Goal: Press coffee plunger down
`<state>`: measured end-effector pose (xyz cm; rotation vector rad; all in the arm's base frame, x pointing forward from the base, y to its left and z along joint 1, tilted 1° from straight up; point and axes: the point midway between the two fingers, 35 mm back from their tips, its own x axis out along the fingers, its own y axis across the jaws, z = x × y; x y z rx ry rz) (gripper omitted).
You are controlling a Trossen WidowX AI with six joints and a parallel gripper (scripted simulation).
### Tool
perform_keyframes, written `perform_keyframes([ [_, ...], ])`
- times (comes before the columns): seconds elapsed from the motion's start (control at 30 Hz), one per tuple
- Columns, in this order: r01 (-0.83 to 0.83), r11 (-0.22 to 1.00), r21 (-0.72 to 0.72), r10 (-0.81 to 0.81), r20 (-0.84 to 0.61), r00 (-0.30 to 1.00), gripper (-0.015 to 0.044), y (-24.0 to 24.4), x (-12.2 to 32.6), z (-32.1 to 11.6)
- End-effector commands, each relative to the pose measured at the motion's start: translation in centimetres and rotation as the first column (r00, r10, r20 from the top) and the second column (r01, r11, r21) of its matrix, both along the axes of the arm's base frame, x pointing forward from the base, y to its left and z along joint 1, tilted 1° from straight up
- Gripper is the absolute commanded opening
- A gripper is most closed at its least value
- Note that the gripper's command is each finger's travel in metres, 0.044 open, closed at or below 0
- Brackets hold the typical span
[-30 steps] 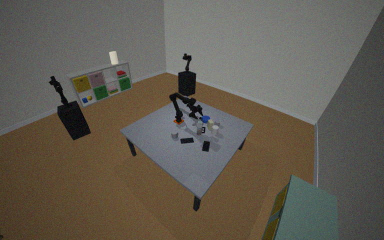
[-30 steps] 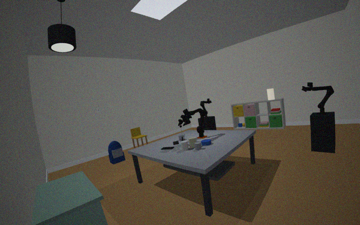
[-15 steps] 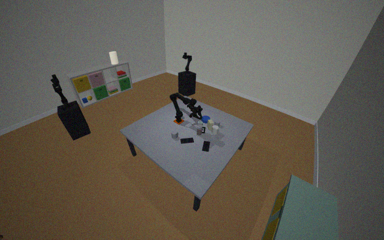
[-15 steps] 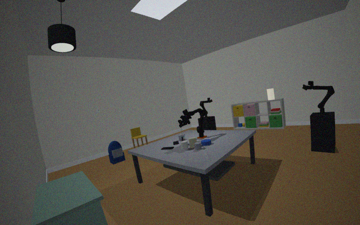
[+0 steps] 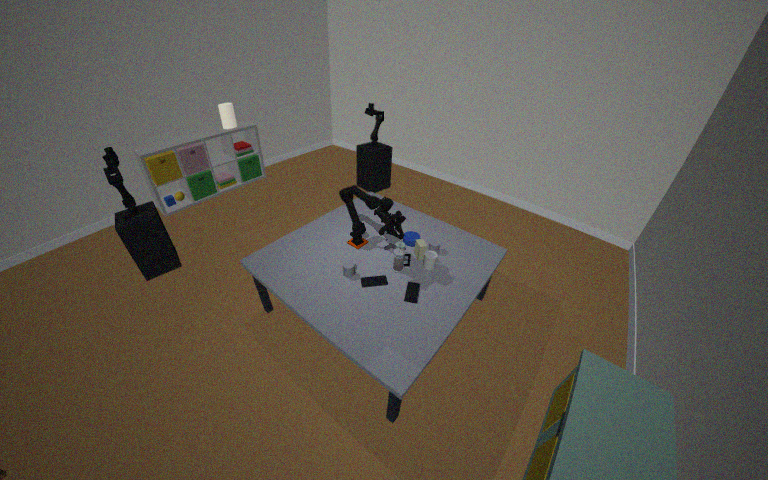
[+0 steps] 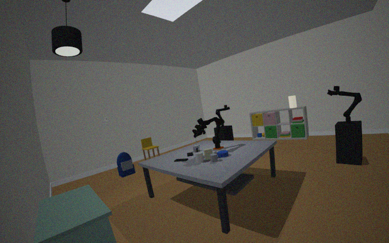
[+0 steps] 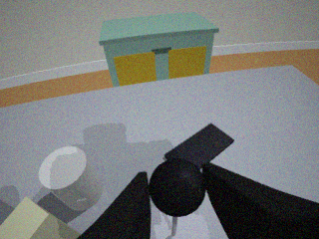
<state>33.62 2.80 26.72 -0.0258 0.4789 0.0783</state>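
The coffee press (image 5: 398, 262) (image 6: 196, 149) stands upright on the table; in the wrist view only part of its pale top (image 7: 191, 228) shows. Its plunger is up: the thin rod (image 6: 196, 140) (image 7: 173, 227) rises well above the press to a round black knob (image 7: 177, 191). My gripper (image 5: 400, 232) (image 6: 195, 135) (image 7: 174, 174) is shut on this knob, with one dark finger at each side of it. In the top and exterior views the knob is hard to tell from the dark fingers.
A white cup (image 5: 430, 260) (image 6: 198, 158) (image 7: 62, 167) and a cream block (image 5: 420, 249) (image 6: 207, 153) (image 7: 24, 220) stand close beside the press. A blue dish (image 5: 411, 238) (image 6: 222, 153), a grey mug (image 5: 349, 270) and two black slabs (image 5: 374, 281) (image 5: 412, 292) are also on the table.
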Motion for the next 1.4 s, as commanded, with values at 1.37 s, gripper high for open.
perform_keyframes([
  [1.37,0.003,1.0,0.002,-0.003,-0.001,1.0,0.0114,0.1,1.1,-7.3],
])
